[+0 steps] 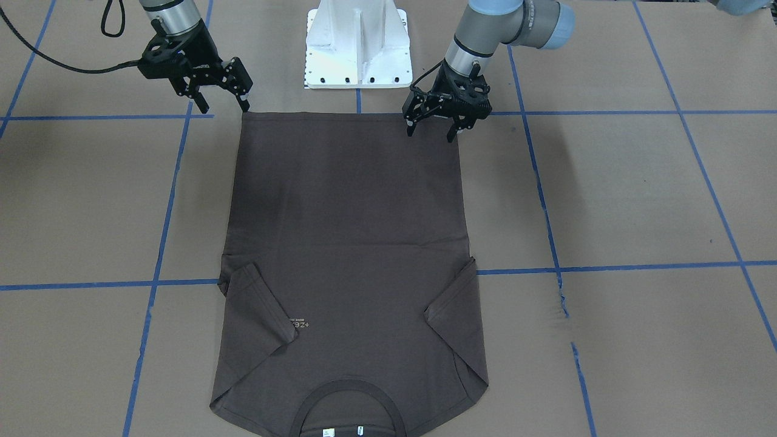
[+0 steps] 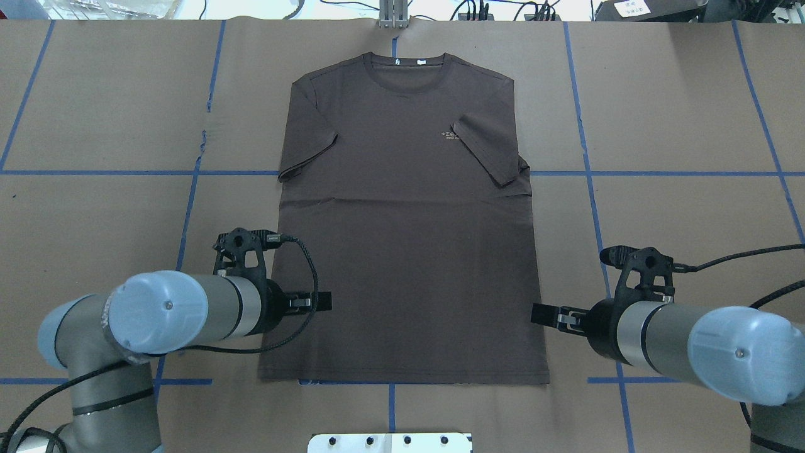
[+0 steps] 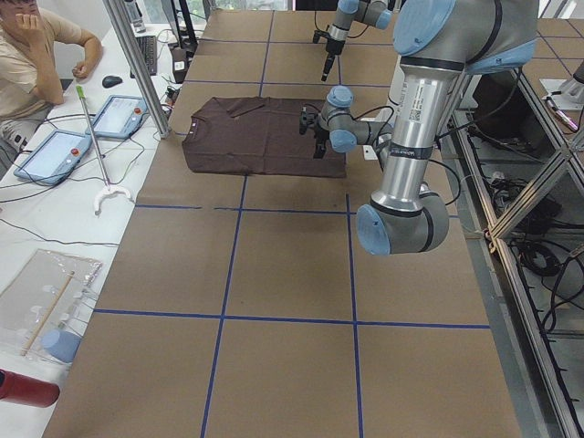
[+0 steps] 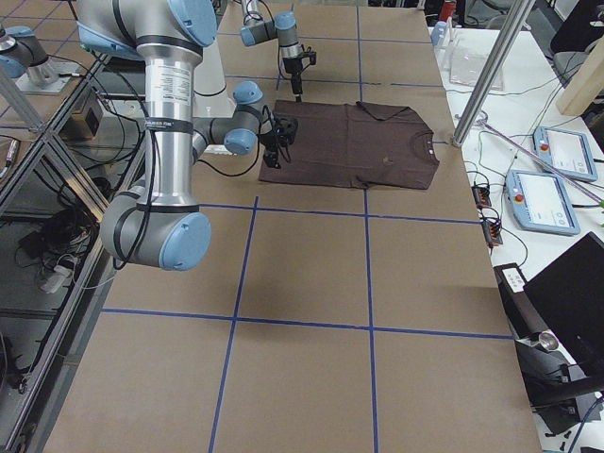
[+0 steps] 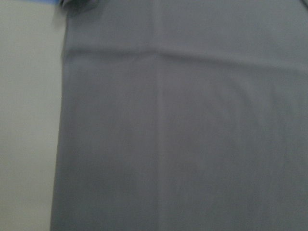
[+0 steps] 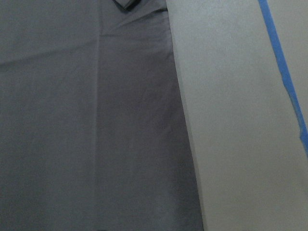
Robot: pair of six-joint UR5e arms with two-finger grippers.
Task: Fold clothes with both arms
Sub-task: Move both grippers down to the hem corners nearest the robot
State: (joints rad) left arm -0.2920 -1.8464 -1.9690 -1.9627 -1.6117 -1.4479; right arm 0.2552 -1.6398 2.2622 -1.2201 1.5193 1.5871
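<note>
The dark brown T-shirt (image 1: 346, 243) lies flat on the table, face up, with both sleeves folded inward. Its collar (image 2: 409, 69) is at the far side and its hem is near the robot. My left gripper (image 1: 432, 135) is open and empty, over the hem corner on my left; it also shows in the overhead view (image 2: 322, 301). My right gripper (image 1: 226, 109) is open and empty at the other hem corner, by the shirt's side edge (image 2: 541, 313). The left wrist view shows shirt fabric (image 5: 183, 134) and the right wrist view shows the shirt's edge (image 6: 96, 125); neither shows fingers.
The white pedestal base (image 1: 358, 48) stands just behind the hem. Blue tape lines (image 1: 607, 267) cross the brown table cover. A metal post (image 3: 137, 64), tablets (image 3: 46, 155) and a seated person (image 3: 36, 46) are beyond the collar end.
</note>
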